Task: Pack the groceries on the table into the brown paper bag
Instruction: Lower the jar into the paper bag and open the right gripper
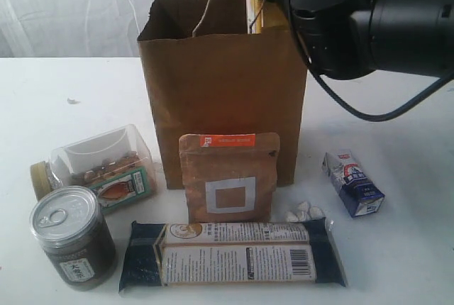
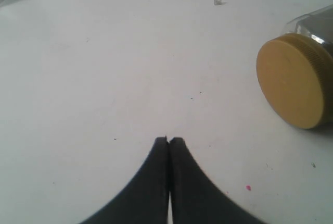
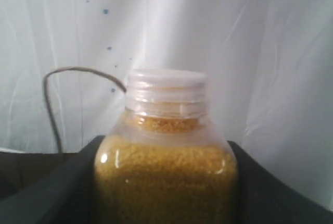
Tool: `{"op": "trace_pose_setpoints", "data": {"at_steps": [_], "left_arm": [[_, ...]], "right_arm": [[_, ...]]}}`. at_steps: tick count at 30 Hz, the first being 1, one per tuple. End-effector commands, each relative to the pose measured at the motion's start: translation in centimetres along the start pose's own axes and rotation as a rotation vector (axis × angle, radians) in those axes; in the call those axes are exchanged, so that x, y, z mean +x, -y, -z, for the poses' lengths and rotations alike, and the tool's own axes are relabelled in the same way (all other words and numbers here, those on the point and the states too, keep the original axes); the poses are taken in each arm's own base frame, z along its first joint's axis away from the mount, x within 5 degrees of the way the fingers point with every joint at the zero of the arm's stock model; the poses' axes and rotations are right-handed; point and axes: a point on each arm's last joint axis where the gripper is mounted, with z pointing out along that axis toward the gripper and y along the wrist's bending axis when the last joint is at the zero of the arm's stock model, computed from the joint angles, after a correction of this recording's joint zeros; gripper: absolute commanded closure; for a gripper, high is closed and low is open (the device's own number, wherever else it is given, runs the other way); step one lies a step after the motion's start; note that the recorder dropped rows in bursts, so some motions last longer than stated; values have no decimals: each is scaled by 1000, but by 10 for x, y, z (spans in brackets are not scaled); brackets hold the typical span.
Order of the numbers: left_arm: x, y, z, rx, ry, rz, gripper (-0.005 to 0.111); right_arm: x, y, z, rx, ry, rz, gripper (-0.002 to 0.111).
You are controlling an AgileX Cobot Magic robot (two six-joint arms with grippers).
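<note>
At the mouth of the brown paper bag (image 1: 223, 85): right gripper (image 3: 165, 198) partly open, clamped on yellow white-capped bottle (image 3: 165, 130), upright. Left gripper (image 2: 169, 141) closed, empty, over table (image 2: 104, 78). Risk: bottle sits near bag's rim and cord handle (image 3: 49, 94); snagging either could fold or tip the light, unbraced bag

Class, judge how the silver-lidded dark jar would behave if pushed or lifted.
The silver-lidded dark jar looks full, so probably heavy. Standing squat and upright, it likely slides rather than tips. Smooth sides may slip.
</note>
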Motion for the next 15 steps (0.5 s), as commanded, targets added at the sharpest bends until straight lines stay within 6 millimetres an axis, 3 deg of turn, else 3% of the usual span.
{"op": "trace_pose_setpoints", "data": {"at_steps": [1, 10, 15], "left_arm": [[1, 0, 0, 3, 2, 0, 107], [1, 0, 0, 3, 2, 0, 107], [1, 0, 0, 3, 2, 0, 107]], "right_arm": [[-11, 3, 1, 18, 68, 65, 93], [-8, 4, 1, 32, 38, 19, 67], [0, 7, 1, 61, -41, -99, 65]]}}
